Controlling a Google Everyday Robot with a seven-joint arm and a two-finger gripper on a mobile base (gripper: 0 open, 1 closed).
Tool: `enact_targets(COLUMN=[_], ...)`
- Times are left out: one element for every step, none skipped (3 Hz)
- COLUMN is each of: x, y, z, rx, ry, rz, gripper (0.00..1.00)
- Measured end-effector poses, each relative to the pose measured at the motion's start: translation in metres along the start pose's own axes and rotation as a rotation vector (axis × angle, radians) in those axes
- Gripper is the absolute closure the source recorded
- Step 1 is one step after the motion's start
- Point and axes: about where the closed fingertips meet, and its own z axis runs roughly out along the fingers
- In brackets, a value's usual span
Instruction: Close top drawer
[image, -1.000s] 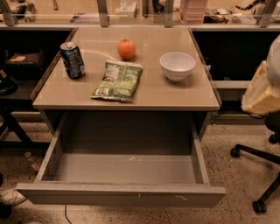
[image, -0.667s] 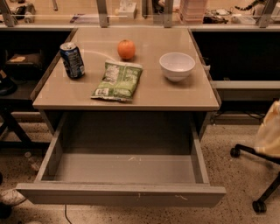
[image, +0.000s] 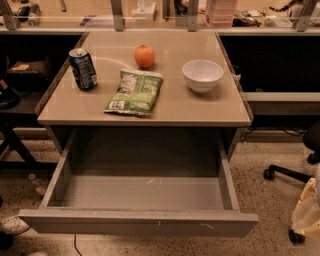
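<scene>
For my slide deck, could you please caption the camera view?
Open top drawer below a tabletop with soda can, orange, snack bag and bowl; gripper low at the right edge.

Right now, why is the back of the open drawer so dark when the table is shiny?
Camera view: the tabletop hangs over the open top drawer and shades its back; light leaves a pale sheen on the tabletop beside the can; the gripper shows as a pale shape at the lower right edge.
</scene>
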Motion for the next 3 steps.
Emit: enact_targets(x=[-0.001, -0.006, -0.017], y=[0.001, 0.018, 0.037], z=[0.000, 0.036, 0.098], rx=[0.001, -0.071, -0.173], ry=[-0.002, -0.011, -0.024], rz=[-0.004, -0.001, -0.003], gripper=[1.00, 1.00, 1.00])
